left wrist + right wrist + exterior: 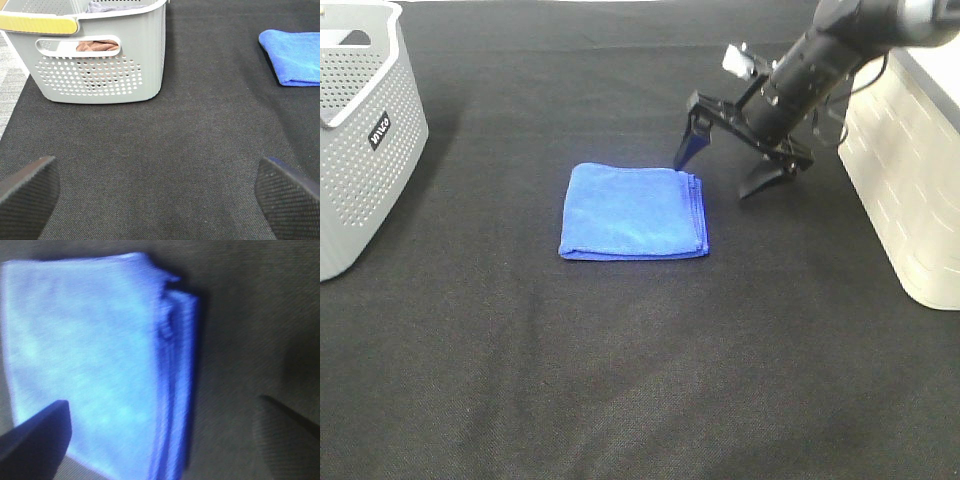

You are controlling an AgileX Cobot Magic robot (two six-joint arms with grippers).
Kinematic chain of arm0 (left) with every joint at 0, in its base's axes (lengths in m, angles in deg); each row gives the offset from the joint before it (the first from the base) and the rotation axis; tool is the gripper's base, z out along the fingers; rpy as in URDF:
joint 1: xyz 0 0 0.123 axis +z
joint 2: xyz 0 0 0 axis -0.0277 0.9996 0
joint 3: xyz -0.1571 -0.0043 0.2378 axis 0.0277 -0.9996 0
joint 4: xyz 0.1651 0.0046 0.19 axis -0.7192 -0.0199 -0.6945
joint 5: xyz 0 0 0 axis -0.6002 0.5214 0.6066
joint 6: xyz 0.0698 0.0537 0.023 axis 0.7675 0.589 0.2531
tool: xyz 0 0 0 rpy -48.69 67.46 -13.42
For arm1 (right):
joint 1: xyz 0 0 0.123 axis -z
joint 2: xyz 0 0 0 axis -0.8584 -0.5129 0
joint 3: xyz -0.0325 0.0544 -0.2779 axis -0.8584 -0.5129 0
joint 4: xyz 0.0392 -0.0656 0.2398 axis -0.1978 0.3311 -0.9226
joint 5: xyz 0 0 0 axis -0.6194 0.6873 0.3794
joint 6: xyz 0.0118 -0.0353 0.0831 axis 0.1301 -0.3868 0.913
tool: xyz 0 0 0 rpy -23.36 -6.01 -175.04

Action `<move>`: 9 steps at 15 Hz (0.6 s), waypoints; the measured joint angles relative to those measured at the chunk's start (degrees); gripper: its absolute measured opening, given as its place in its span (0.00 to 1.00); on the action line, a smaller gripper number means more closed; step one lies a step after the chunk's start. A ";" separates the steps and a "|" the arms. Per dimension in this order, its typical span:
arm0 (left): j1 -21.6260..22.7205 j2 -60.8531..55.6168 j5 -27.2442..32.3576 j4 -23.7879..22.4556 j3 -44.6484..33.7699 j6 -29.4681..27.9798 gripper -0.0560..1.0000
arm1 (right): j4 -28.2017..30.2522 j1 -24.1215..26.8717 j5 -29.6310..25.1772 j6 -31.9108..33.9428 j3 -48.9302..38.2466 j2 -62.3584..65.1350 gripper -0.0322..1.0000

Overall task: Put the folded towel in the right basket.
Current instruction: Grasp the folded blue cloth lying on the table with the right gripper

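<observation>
Exterior high: the folded blue towel (633, 212) lies flat in the middle, not yet in the right basket (905, 180). The right gripper (720, 172) hangs at its far right corner, jaws wide apart, probably lined up to pinch the layered edge. The left gripper (157, 197), also spread and empty, sits near the grey basket (360, 170), whose label (380, 131) maybe reads "inoco".

You see the blue towel (633, 212) folded flat on the tabletop (620, 380) (layered edges toward 3 o'clock); the cream basket (910, 190) stands at its 3 o'clock.
</observation>
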 joint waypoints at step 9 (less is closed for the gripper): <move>0.00 0.00 0.00 0.00 0.00 0.00 0.99 | -1.15 -0.11 2.01 0.00 0.63 -3.78 0.95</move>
